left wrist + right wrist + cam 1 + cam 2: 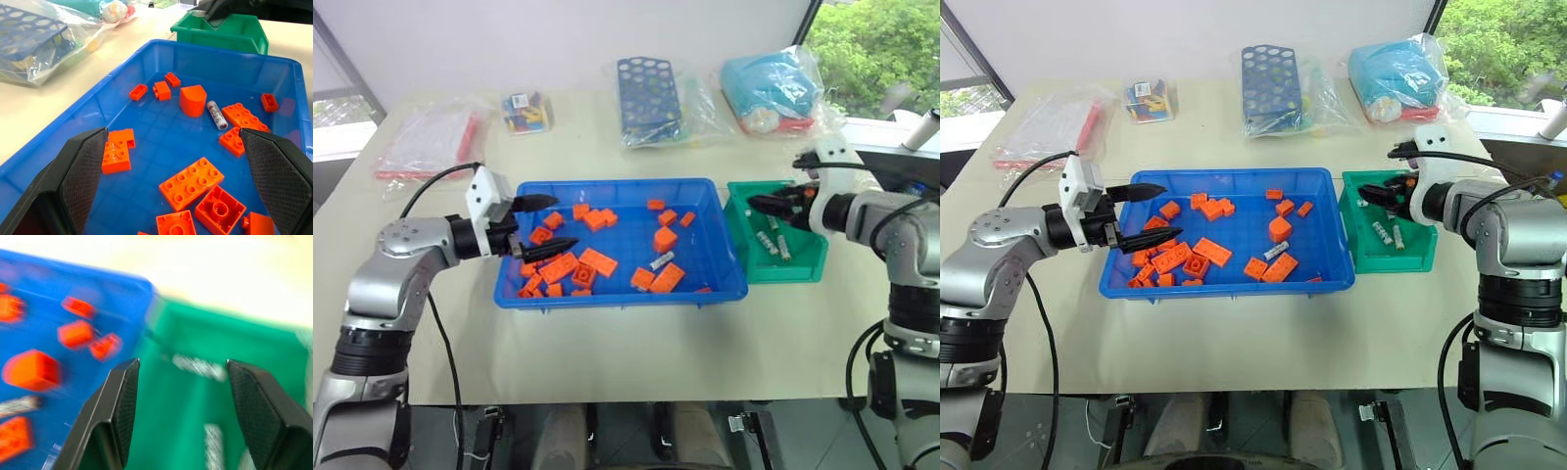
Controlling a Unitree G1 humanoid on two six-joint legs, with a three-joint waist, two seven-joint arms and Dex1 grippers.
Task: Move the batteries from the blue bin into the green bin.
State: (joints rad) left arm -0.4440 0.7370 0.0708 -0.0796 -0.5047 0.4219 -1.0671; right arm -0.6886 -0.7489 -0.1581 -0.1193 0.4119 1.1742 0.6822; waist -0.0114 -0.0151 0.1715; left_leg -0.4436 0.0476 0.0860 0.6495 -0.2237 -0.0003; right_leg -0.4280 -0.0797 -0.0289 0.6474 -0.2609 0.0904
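Right gripper [766, 205] open above green bin [808, 264]

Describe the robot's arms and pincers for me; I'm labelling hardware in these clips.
Both arms are silver-grey metal with dark joint bands. Each wrist carries a white block, and a black cable loops from it along the arm. The left pincer and right pincer each have two pointed black fingers; the pads are finely textured.
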